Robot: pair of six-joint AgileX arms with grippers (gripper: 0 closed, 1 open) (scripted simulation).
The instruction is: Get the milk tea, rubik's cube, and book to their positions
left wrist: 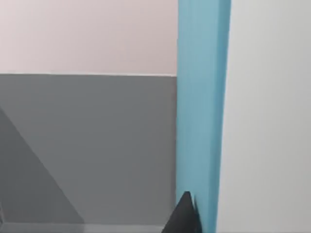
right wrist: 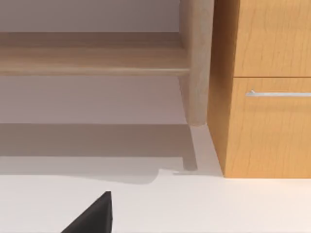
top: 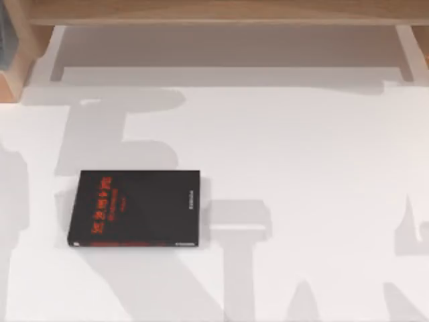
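Note:
A light-blue upright strip stands close in front of the left wrist camera. My left gripper (left wrist: 194,216) is away from the book, with one dark finger (left wrist: 184,216) showing low in front of the strip. Part of my right gripper (right wrist: 92,216) shows low over the white table, facing the wooden shelf. The milk tea and the rubik's cube are out of view.
A thin black book with red lettering (top: 134,208) lies flat on the white table (top: 301,201) at centre left. A wooden shelf (top: 214,12) runs along the back. A wooden cabinet with a handled drawer (right wrist: 267,92) stands beside the shelf leg (right wrist: 197,63).

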